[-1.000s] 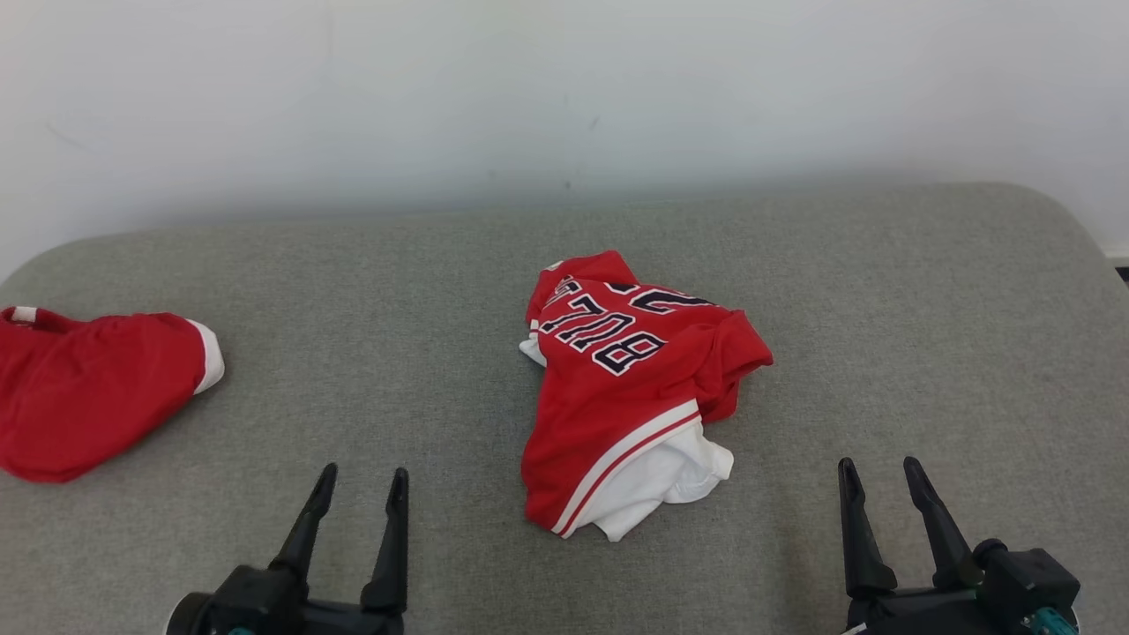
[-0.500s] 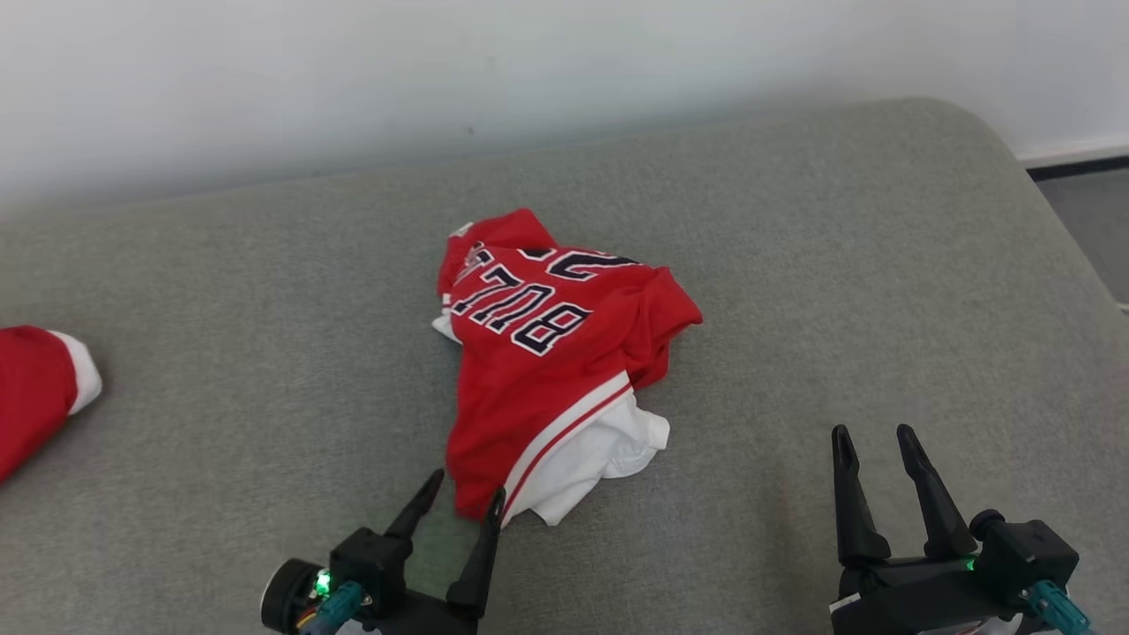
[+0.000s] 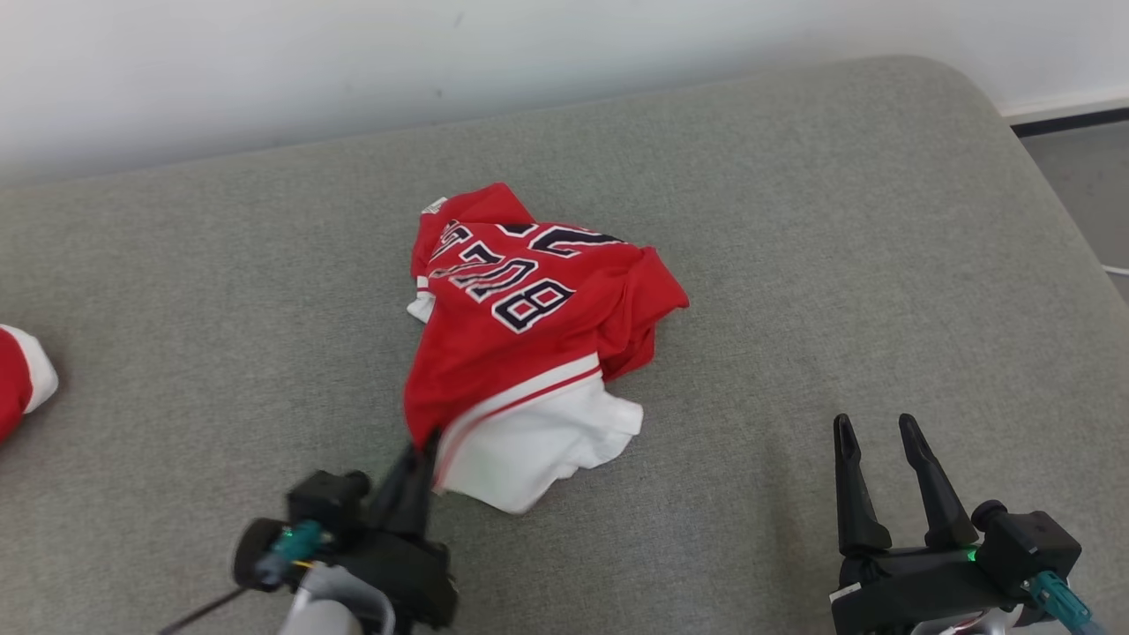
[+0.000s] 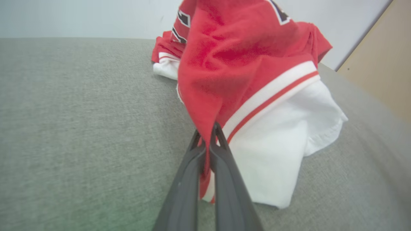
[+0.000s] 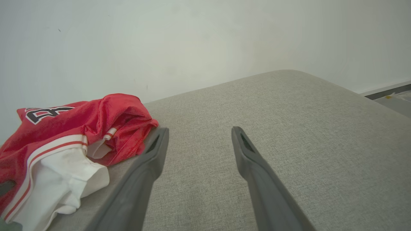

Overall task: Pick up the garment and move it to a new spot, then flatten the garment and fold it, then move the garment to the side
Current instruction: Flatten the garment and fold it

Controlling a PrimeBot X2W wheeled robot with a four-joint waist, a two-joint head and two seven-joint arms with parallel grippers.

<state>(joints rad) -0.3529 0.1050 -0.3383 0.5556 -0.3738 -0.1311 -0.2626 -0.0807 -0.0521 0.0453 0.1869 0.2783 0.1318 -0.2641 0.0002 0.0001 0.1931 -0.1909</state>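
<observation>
Lying well left of jersey (image 3: 520, 353): red cloth (image 3: 18, 388).

Left gripper (image 3: 425, 444): black, blocky housing with a round knob at one side.
Left plug (image 3: 296, 539): teal, with a thin dark cable (image 3: 198, 610) running off beside it.
Forearm (image 3: 331, 610): pale grey, rounded.
Right gripper (image 3: 875, 425): black housing, small green light (image 3: 970, 556), teal right plug (image 3: 1058, 604).
Fingers (image 5: 257, 173): long, dark grey, matte, tapering, with a narrow slot near each tip.

Open grey table (image 3: 838, 265) lies ahead of my right fingers (image 3: 854, 494); the crumpled red jersey (image 3: 529, 353) fills the middle, wall (image 3: 529, 53) behind.
</observation>
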